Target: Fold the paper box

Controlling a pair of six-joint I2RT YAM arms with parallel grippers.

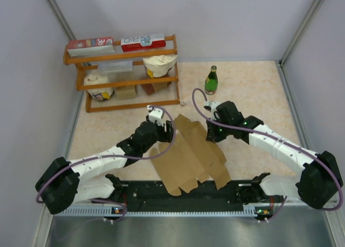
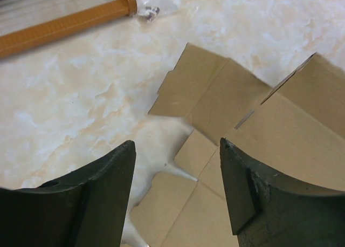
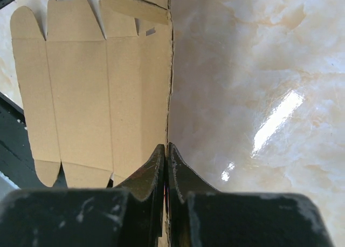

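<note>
Pinching hard, the right gripper (image 3: pixel 166 159) has both fingers clamped on the edge of the paper box (image 3: pixel 81 96), and that cardboard edge runs straight out ahead from between the tips. Off to this gripper's left the sheet spreads out flat, creased panels and rounded flaps all on show. Off to its right there is only the marble-patterned table (image 3: pixel 259 69).

The left gripper (image 2: pixel 178 150) hangs with its fingers spread wide and nothing between them. Cardboard flaps lie ahead of it and beneath its right finger (image 2: pixel 259 193), with tabletop beneath the other.

From above, the unfolded sheet lies between the two grippers, and its near end overlaps the black base rail (image 1: pixel 145 190). Beyond the left gripper stands a wooden shelf (image 1: pixel 124 55), and beyond the right one a green bottle (image 1: pixel 211 80).
</note>
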